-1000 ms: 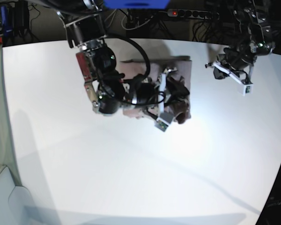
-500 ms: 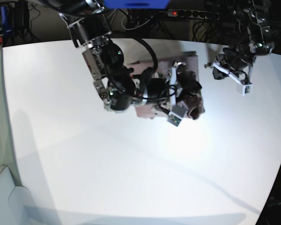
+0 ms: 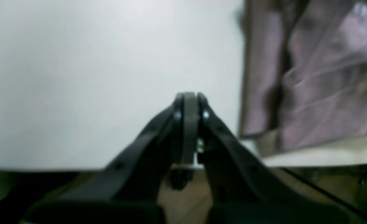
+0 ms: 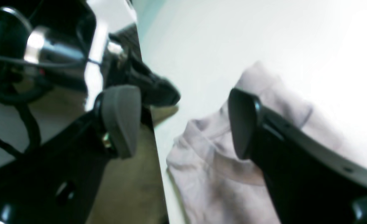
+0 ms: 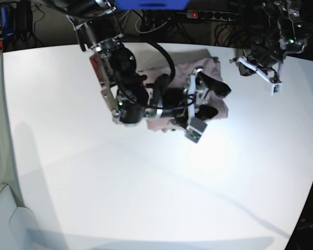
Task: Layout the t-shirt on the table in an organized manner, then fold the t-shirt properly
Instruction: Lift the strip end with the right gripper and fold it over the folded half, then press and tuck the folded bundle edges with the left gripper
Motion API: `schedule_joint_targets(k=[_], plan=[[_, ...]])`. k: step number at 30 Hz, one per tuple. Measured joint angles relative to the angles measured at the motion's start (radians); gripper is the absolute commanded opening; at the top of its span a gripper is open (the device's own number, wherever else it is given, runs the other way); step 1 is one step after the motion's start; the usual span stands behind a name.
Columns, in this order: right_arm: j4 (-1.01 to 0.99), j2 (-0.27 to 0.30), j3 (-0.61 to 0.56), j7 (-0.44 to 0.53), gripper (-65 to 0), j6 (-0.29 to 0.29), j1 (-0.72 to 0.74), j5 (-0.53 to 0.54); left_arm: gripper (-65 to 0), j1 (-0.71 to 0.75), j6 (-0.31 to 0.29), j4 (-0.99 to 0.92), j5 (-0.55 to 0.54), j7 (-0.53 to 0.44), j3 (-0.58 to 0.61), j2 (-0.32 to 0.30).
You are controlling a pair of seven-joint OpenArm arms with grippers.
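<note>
The mauve-pink t-shirt lies crumpled at the far side of the white table, mostly hidden in the base view under my right arm. My right gripper hovers just over it with its jaws wide apart. In the right wrist view the fingers hold nothing, and the bunched t-shirt shows between and below them. My left gripper is shut and empty near the table's far right edge. In the left wrist view its closed tips sit left of the t-shirt's edge, apart from it.
Cables and a power strip run along behind the table's far edge. The table edge lies close under the left gripper, with floor beyond. Bare white tabletop stretches across the front and left.
My right gripper has gone from shut on the shirt to wide open, and the fabric has dropped from it. The left arm has drawn back a little toward the far edge.
</note>
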Motion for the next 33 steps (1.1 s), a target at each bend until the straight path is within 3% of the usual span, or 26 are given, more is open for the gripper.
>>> schedule_joint_targets(k=[2, 6, 10, 15, 17, 23, 27, 29, 33], plan=[[0.041, 0.023, 0.0, 0.011, -20.6, 0.0, 0.005, 0.015, -64.9, 0.032, -0.026, 0.016, 0.004, -0.003, -0.009, -0.008], [0.086, 0.089, 0.047, 0.002, -20.6, 0.0, -0.008, 0.006, -64.9, 0.1, -0.182, 0.113, -0.039, 0.008, -0.086, -0.007], [0.124, 0.168, 0.175, -0.001, -20.6, 0.0, -0.04, -0.002, -64.5, 0.093, -0.232, 0.171, -0.106, 0.002, -0.129, 0.022], [0.17, 0.235, 0.294, -0.035, -20.6, 0.0, -0.088, 0.012, -63.3, 0.054, -0.232, 0.182, -0.201, 0.011, -0.142, 0.051], [0.171, 0.243, 0.352, -0.066, -20.6, 0.0, -0.109, -0.002, -56.9, 0.027, -0.232, 0.183, -0.244, 0.007, -0.141, 0.061], [0.174, 0.309, 0.451, -0.077, -20.6, 0.0, -0.158, 0.008, -21.5, -0.023, -0.232, 0.175, -0.259, 0.013, -0.143, 0.061], [0.174, 0.358, 0.529, -0.077, -20.6, 0.0, -0.193, 0.008, -4.1, -0.066, -0.237, 0.131, -0.267, 0.001, -0.143, 0.06], [0.174, 0.371, 0.57, -0.077, -20.6, 0.0, -0.211, 0.008, 0.0, -0.101, -0.239, 0.048, -0.261, 0.011, -0.136, 0.059], [0.174, 0.391, 0.637, -0.074, -20.6, 0.0, -0.244, 0.009, 0.0, -0.169, -0.243, -0.117, -0.264, 0.007, -0.135, 0.062]])
